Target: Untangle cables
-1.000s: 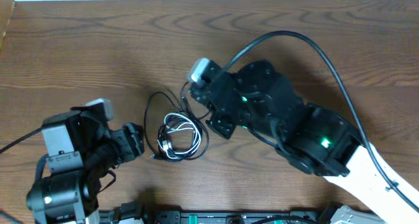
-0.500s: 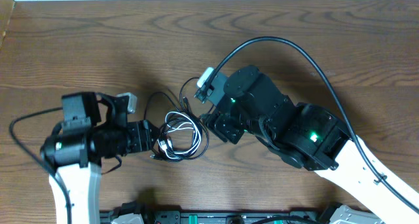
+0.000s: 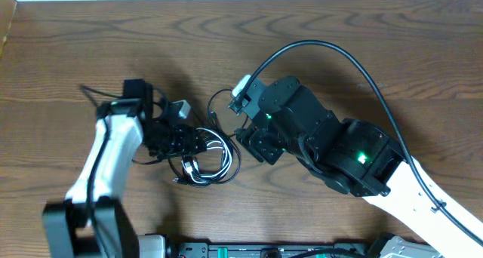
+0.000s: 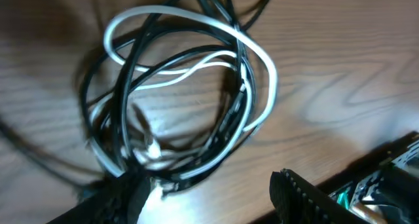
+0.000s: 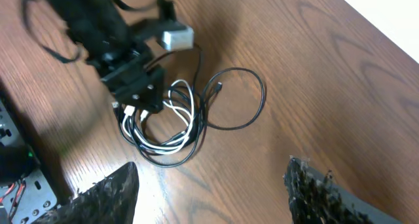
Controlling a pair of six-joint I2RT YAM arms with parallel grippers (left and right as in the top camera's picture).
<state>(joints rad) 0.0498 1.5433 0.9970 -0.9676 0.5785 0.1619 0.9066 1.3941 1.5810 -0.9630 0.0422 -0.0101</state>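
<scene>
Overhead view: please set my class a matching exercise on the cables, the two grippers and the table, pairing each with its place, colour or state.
Things:
1. cables
2. left gripper
3. right gripper
4. table

Descriptions:
A. open, beside the bundle's right edge
B. brown wood grain
C. black and white loops lying in a bundle
D. open, over the bundle's left side

Pairs: 1-C; 2-D; 3-A; 4-B
</scene>
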